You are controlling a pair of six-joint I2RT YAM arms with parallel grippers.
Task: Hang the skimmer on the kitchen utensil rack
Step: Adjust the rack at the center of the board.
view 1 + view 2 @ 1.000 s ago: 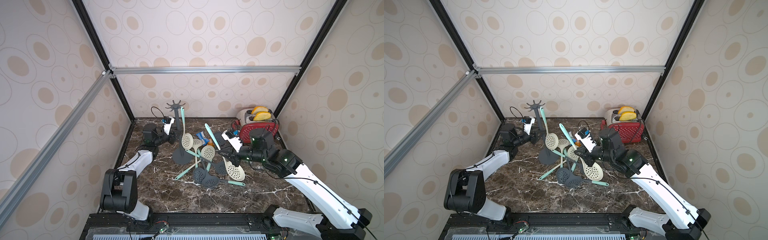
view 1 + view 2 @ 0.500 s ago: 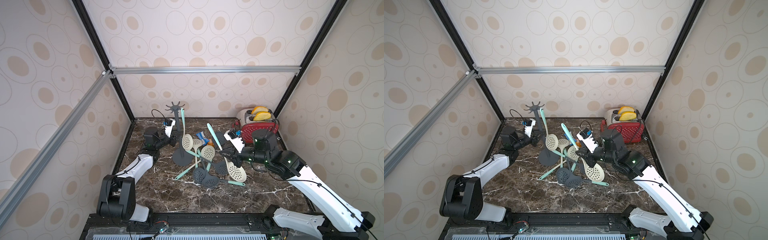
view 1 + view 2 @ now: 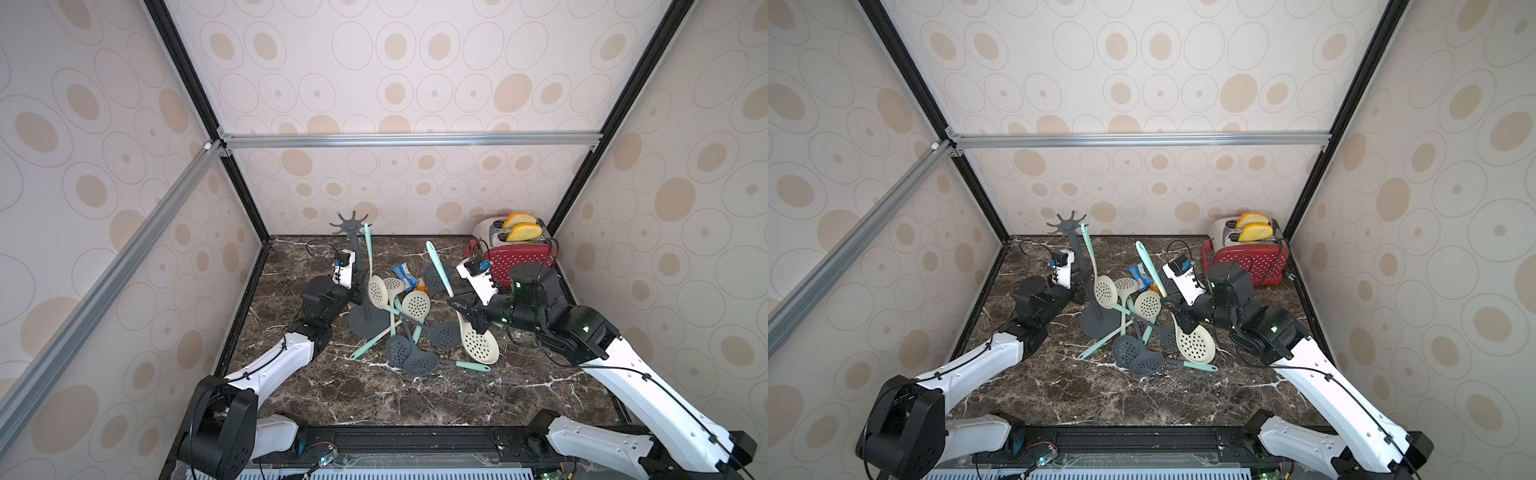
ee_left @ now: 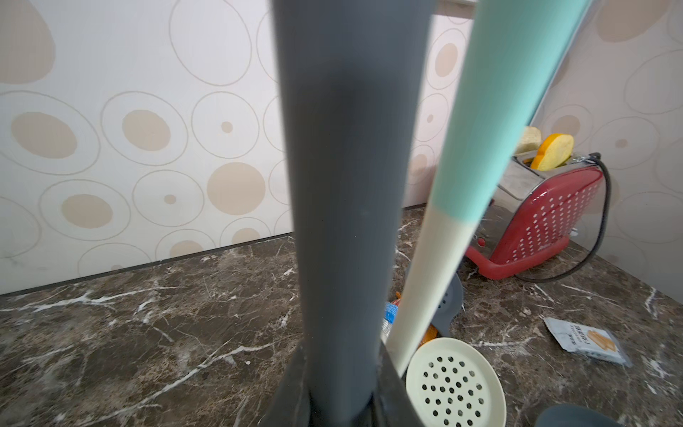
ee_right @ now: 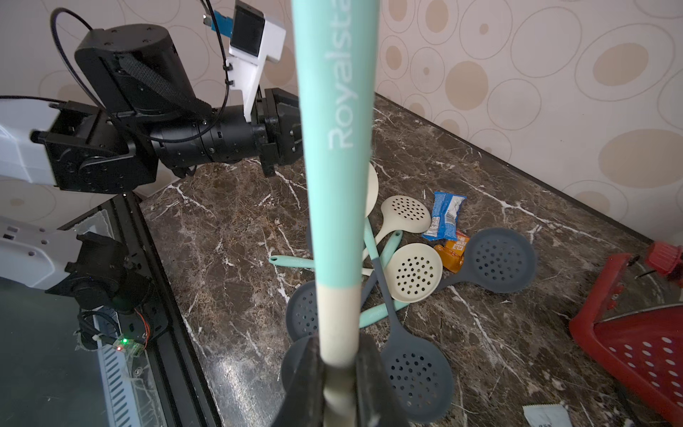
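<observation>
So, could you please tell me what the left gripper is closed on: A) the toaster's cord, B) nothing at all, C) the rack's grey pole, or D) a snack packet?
C: in the left wrist view the grey pole of the kitchen utensil rack rises from between the jaws of the left gripper.

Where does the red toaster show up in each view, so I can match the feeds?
In a top view: red toaster in the far right corner, behind the right arm.
In a top view: same far right corner.
Left wrist: beyond the teal handle, by the wall.
Right wrist: only its perforated red side, cropped at the frame edge.
Shared landmark: blue snack wrapper.
</observation>
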